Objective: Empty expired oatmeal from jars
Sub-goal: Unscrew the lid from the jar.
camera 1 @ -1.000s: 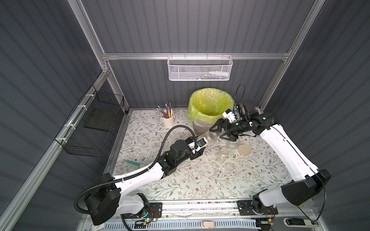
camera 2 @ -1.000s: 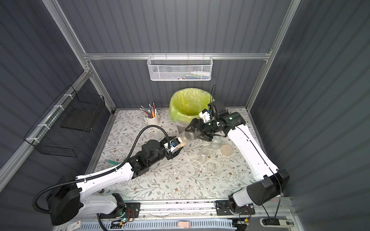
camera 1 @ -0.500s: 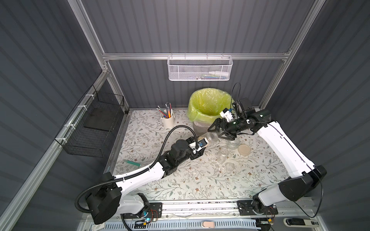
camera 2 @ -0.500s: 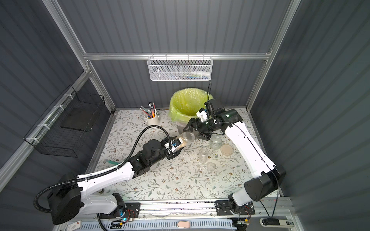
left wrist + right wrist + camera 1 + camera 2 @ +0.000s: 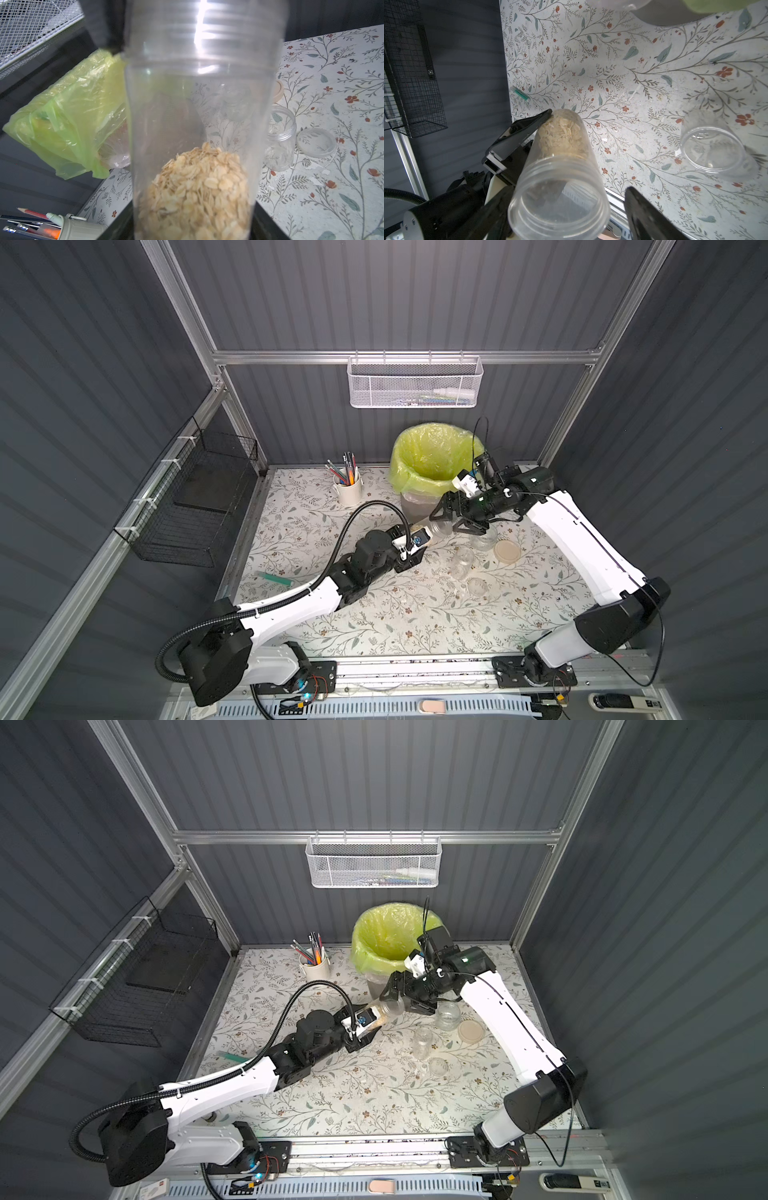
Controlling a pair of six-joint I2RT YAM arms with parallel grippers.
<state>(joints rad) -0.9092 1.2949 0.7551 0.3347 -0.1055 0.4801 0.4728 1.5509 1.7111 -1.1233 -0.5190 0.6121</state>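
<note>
The left claw [image 5: 417,542] is gripping the base of a narrow clear glass jar [image 5: 560,166], holding it tilted above the floral-patterned bench [image 5: 374,614] with its open mouth pointing toward the right arm. The right claw [image 5: 446,526] is sitting with its jaws spread to either side of that mouth, and in the right wrist view a gap is showing between one jaw and the glass, so it is not gripping anything. A clump of pale tan oatmeal flakes [image 5: 197,187] is lying in the bottom of the held jar, so this jar is not yet emptied. Near it on the bench, a second narrow clear jar [image 5: 462,560] is standing upright and looking empty, with a clear round lid [image 5: 476,587] beside it. A squat wide clear jar [image 5: 484,536] is also looking empty, with a flat beige disc lid [image 5: 507,551] just beside it. Judging from this, two jars are done, and the last one is waiting to be tipped into the grey bin with the yellow-green bag [image 5: 405,472] close behind the claws.
</note>
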